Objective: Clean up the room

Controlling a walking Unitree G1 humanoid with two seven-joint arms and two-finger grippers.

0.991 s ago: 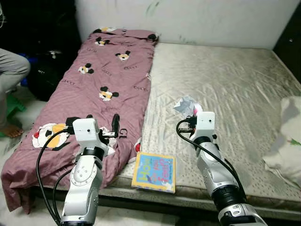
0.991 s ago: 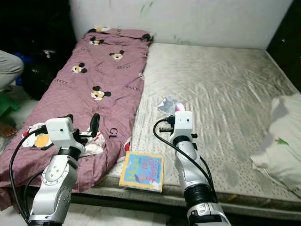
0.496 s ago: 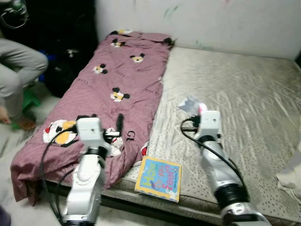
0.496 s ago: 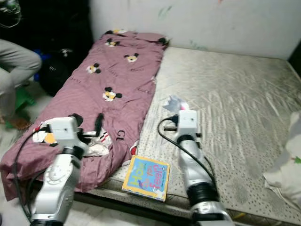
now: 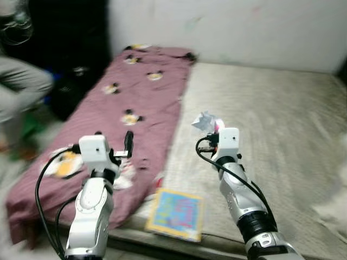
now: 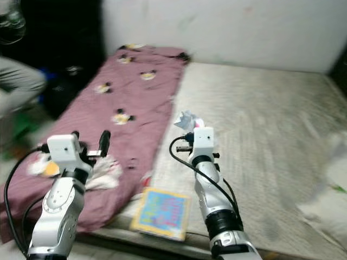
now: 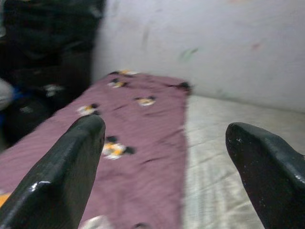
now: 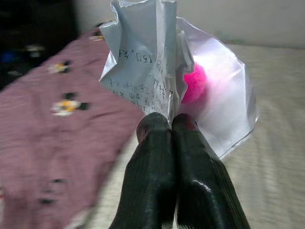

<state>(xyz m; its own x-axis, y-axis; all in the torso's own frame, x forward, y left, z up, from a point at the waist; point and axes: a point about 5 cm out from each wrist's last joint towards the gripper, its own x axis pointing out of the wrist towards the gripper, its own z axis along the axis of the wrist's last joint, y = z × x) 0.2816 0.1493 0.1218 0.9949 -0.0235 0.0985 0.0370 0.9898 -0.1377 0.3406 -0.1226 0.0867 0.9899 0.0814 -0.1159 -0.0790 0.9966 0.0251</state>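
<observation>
Above the bare mattress (image 5: 282, 124), the right gripper (image 8: 172, 125) has its two black fingers pressed together on the lower edge of a crumpled wrapper (image 8: 157, 62), a piece of clear plastic film and printed paper with something bright pink inside, held clear of the bed beside the maroon blanket (image 5: 135, 108). It looks nearly weightless, limp and crackly, and probably slick on the film side, so a pinch where the paper and film bunch together should hold better than one on a single loose flap. Small print covers the paper, and lines of Chinese-looking characters can be made out. The left gripper (image 7: 167, 143) hangs over the blanket with its fingers spread wide and nothing between them. A colourful book (image 5: 176, 213) lies at the mattress edge, its title blurred beyond reading.
</observation>
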